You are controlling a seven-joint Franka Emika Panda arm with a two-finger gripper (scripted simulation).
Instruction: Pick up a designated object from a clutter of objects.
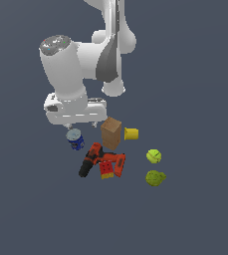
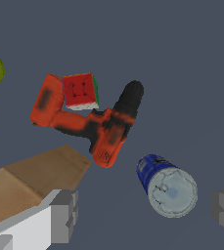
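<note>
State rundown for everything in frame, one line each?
gripper: open, fingers either side of the can, not touching
blue can: upright, not gripped
brown box: standing upright
yellow cup: on its side
drill: lying flat
red block: resting against the drill
green tennis ball and green pear: apart from each other
</note>
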